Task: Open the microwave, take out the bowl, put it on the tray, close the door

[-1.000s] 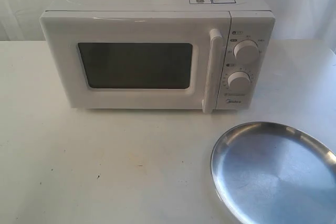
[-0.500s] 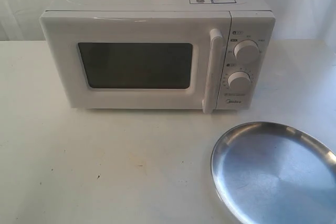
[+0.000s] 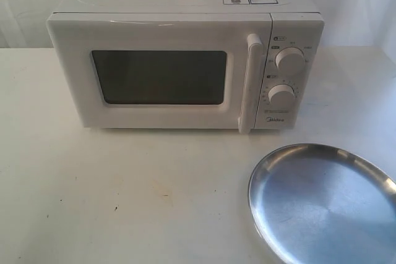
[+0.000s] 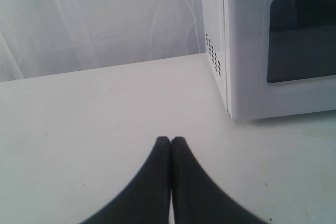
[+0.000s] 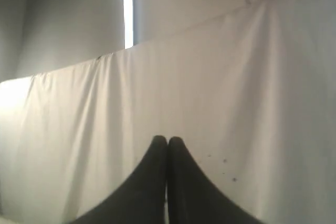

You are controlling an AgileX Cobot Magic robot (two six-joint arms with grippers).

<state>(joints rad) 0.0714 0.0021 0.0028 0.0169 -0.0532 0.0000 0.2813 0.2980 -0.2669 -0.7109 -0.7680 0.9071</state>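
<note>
Status: step one, opening the door, not yet begun. Left hand [image 4: 170, 139] has its fingers pressed together, holding nothing, well above bare bench [image 4: 89, 108]. Right hand [image 5: 167, 139] is likewise pressed together and empty. Ahead of it is only white cloth [image 5: 220, 93], with no task item in its view. Neither hand shows in the exterior view.

Ahead of the left hand, toward the right hand's side and well apart from the fingertips, sits the vented side corner of the microwave [image 4: 273, 51]. Door [image 3: 161, 78] is fully closed, and the handle [image 3: 250, 83] is on the door edge farthest from the left hand. Bowl not visible: window [image 3: 159, 77] is too dark to see through, so I judge it's inside but can't confirm. Tray [image 3: 322, 208] lies empty on the right hand's side.

Next move, my read: one hand must spread its fingers, reach the handle, hook or pinch it, and pull on an arc about the hinge. Right hand is probably the better placed, but needs aiming first.
</note>
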